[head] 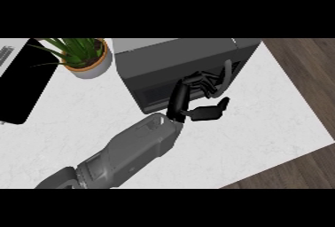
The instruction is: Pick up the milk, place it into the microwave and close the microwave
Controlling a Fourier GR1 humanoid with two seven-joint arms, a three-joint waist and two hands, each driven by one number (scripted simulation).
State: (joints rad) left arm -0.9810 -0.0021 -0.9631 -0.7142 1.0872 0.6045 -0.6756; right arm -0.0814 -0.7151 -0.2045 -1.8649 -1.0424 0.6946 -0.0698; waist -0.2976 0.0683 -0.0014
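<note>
The dark grey microwave (171, 57) stands at the back of the white counter (248, 133). Its door (153, 91) lies flat against the body, and the handle (227, 71) runs along the door's right side. My left hand (186, 99) is in front of the door, just left of the handle. Its bent fingers (200, 82) rest against the door and the thumb (212, 111) sticks out to the right, holding nothing. The milk shows nowhere in the head view, and the microwave's inside is hidden. My right hand is out of the picture.
A potted plant (85, 55) in a white pot stands left of the microwave. Further left a black panel (26, 80) lies on the counter. The counter's right and front edges drop to a wooden floor (307, 71).
</note>
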